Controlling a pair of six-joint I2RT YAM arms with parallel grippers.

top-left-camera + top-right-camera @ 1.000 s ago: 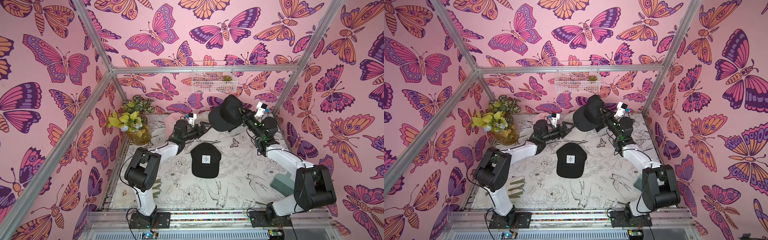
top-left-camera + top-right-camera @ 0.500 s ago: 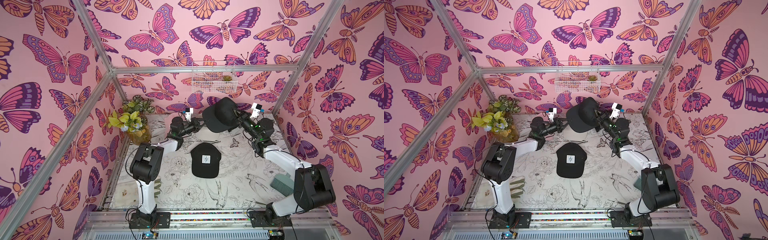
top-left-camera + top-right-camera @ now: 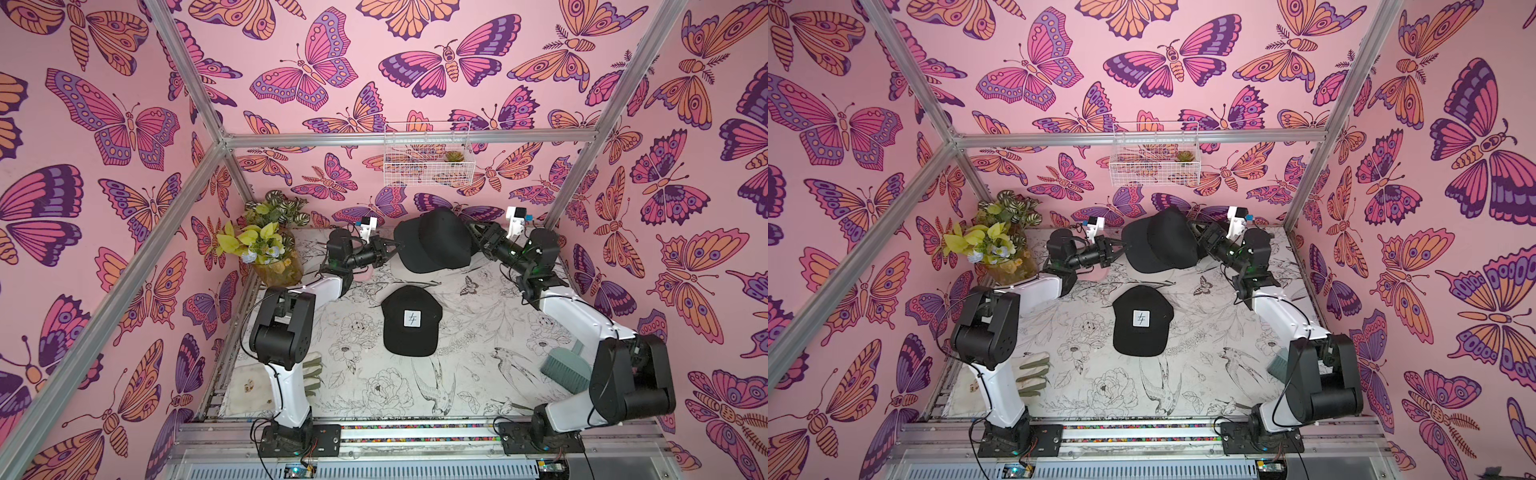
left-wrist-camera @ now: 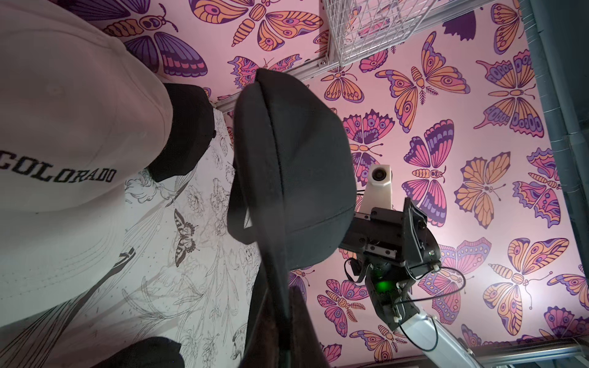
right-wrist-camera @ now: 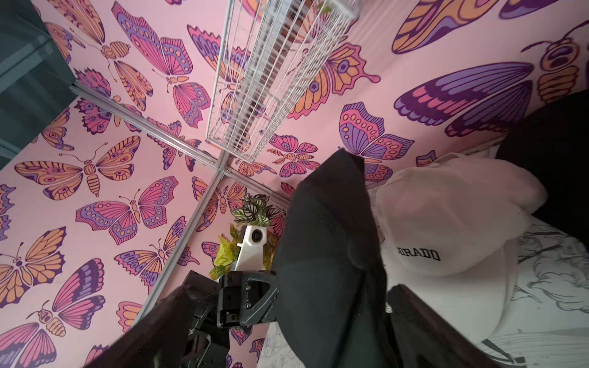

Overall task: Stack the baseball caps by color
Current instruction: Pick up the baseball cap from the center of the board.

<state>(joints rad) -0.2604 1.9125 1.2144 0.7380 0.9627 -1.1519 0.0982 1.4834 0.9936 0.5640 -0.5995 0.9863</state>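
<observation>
**Black cap hangs between your two hands at the back of the counter**

Your left hand (image 3: 390,249) is closed tight on the brim edge of a black cap (image 3: 436,245). The left wrist view shows that edge running down between the fingers (image 4: 306,325). Your right hand (image 3: 476,235) sits on the far side of the same cap. In the right wrist view its two fingers (image 5: 424,318) stand wide apart, with the cap's fabric hanging between them and neither pad pressing it, so count that hand as open.

Both top views show the cap lifted off the counter (image 3: 478,332), near the back wall and under the wire basket (image 3: 1154,166).

A patched black cap (image 3: 411,324) lies flat mid-counter with its white patch up, well apart from both hands.

A cream cap (image 4: 63,127) lettered COLORADO rests on the counter just beside the held one. Another dark cap (image 4: 185,133) is tucked behind it
</observation>
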